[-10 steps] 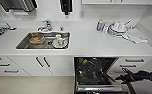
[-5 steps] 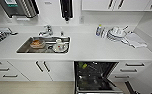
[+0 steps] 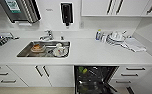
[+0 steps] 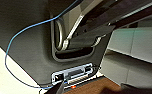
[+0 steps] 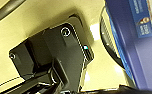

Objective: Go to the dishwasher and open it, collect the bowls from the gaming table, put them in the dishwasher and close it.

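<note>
One open unit: the dishwasher (image 3: 95, 80) sits under the white counter (image 3: 92, 53), right of centre in the head view; its door is down, swung toward the camera, and the dark inside with wire racks faces up and forward.
Long axis: the opening runs wide along the cabinet front, between the white cupboard doors (image 3: 42, 75) on its left and the white drawers (image 3: 132, 73) on its right.
Left of it, on the counter: a steel sink (image 3: 44, 49) holding dishes, with a tap (image 3: 47, 36) behind.
Right end of the counter: stacked plates (image 3: 115, 38) and a folded cloth (image 3: 135, 45).
Left wrist view: dark robot parts, a blue cable (image 4: 19, 33), pale cabinet fronts, a strip of brown floor.
Right wrist view: a dark robot plate over pale floor, beside a blue panel (image 5: 139, 42).
Grippers: whether either is open, closed or holding anything cannot be told from these views.
</note>
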Motion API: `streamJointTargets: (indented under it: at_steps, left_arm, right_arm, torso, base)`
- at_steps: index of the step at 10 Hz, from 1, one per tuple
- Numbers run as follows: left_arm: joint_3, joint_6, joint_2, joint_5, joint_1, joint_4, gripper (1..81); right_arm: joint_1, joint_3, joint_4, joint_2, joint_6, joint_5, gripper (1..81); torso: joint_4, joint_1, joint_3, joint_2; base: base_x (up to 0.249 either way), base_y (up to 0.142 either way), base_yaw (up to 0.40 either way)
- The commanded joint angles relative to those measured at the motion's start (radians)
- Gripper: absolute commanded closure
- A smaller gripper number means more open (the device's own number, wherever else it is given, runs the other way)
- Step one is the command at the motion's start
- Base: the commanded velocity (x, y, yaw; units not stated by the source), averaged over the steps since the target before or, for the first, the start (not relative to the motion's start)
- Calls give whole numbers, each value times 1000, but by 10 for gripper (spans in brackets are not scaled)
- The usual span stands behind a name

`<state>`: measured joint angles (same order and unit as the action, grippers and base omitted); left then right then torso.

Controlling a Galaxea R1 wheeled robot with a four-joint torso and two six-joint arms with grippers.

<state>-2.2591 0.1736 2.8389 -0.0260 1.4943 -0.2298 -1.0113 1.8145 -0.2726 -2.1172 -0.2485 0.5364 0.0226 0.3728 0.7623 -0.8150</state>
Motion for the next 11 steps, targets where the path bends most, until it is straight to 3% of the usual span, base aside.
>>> streamJointTargets:
  at_steps: [1, 2, 3, 5, 11]
  left_arm:
    - [15, 0, 1, -69, 1, 1, 10]
    - [15, 1, 2, -69, 1, 0, 10]
    - [15, 1, 4, -71, -2, 1, 10]
    - [15, 3, -4, -71, -2, 3, 10]
    - [-5, 4, 1, -77, -2, 4, 10]
  right_arm:
    - [-5, 20, -235, 32, 14, 30, 10]
    - [6, 22, -290, 15, 15, 30, 10]
    - [27, 22, -344, -8, 17, 34, 10]
    - [59, 23, -417, -86, 18, 47, 10]
    - [55, 89, -436, -238, 5, 45, 10]
  torso:
    - [0, 62, 0, -96]
    - [0, 85, 0, -133]
    - [0, 42, 0, -69]
    - [0, 76, -1, -128]
    - [0, 84, -1, -142]
  base:
    - [0, 0, 0]
    - [0, 0, 0]
    - [0, 0, 0]
    - [0, 0, 0]
    - [0, 0, 0]
